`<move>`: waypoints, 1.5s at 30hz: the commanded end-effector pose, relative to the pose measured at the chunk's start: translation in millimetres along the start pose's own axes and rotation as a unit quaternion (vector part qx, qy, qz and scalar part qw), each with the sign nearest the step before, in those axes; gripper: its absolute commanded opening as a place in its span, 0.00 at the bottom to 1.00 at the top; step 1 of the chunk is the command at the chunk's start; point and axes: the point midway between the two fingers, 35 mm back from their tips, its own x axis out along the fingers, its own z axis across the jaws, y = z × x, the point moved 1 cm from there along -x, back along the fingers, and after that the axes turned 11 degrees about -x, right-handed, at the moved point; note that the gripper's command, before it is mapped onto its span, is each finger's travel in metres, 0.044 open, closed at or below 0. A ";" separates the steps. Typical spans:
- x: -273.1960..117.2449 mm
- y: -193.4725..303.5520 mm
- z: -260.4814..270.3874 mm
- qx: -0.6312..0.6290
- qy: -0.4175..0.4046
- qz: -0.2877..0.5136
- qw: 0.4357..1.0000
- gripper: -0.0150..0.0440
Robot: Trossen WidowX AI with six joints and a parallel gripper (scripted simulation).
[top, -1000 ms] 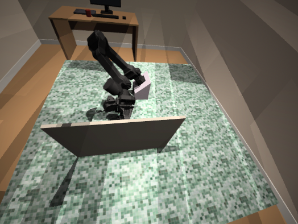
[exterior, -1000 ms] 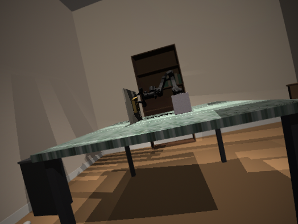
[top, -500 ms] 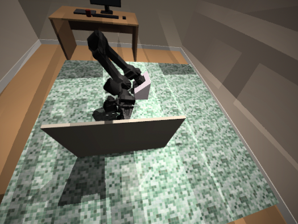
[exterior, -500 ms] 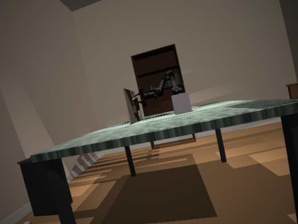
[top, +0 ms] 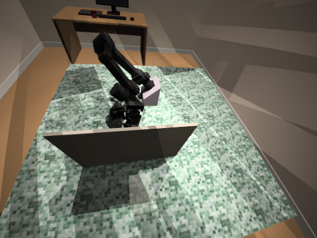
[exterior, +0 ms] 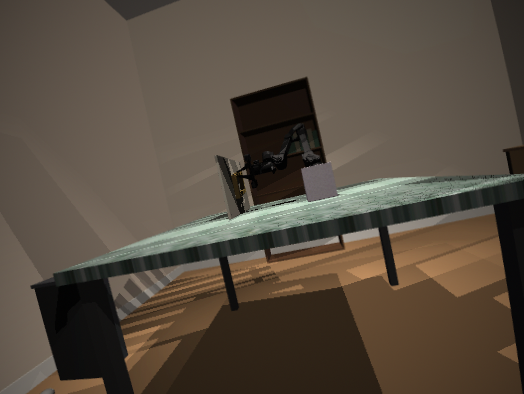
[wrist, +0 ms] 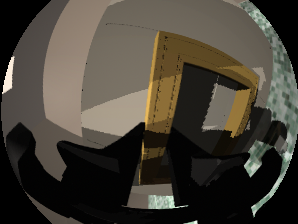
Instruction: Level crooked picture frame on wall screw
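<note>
The gold-brown picture frame (wrist: 210, 57) (exterior: 237, 186) with a dark picture hangs on the front of the upright panel (top: 121, 148) (wrist: 115, 60). In the wrist view its top bar slopes down to the right, but that view is strongly bent and tilted, so I cannot tell the true tilt. My gripper (wrist: 154, 127) is shut on the frame's left bar, low down, with one black finger on each side of it. The screw and the notched strip are hidden. The top camera sees only the panel's back, which hides the frame and the fingertips.
A pale pink block (top: 152, 96) (exterior: 320, 182) stands on the green speckled table (top: 212, 169) (exterior: 165, 245) beside the arm's base. The panel stands on the table in front of the arm. A desk (top: 100, 19) with a monitor and a bookcase (exterior: 272, 110) are in the background.
</note>
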 end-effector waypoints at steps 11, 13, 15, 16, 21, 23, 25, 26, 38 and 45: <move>0.8 -2.2 0.3 -0.001 0.001 -0.003 1.000 0.25; 0.7 -1.9 0.3 -0.001 0.001 -0.003 1.000 0.25; 0.6 -1.6 0.6 -0.001 0.001 -0.003 1.000 0.25; 0.5 -1.4 0.8 -0.001 0.001 -0.003 1.000 0.25; 0.3 -0.8 2.2 -0.001 0.001 -0.003 1.000 0.25; 0.2 -0.8 2.8 -0.001 0.001 -0.003 1.000 0.25; 0.2 -0.7 3.4 -0.001 0.001 -0.003 1.000 0.25; 0.1 -0.8 3.8 -0.001 0.001 -0.003 1.000 0.25; 0.1 -1.3 7.6 -0.001 0.001 -0.003 1.000 0.25; 0.1 -1.6 9.6 -0.001 0.001 -0.003 1.000 0.25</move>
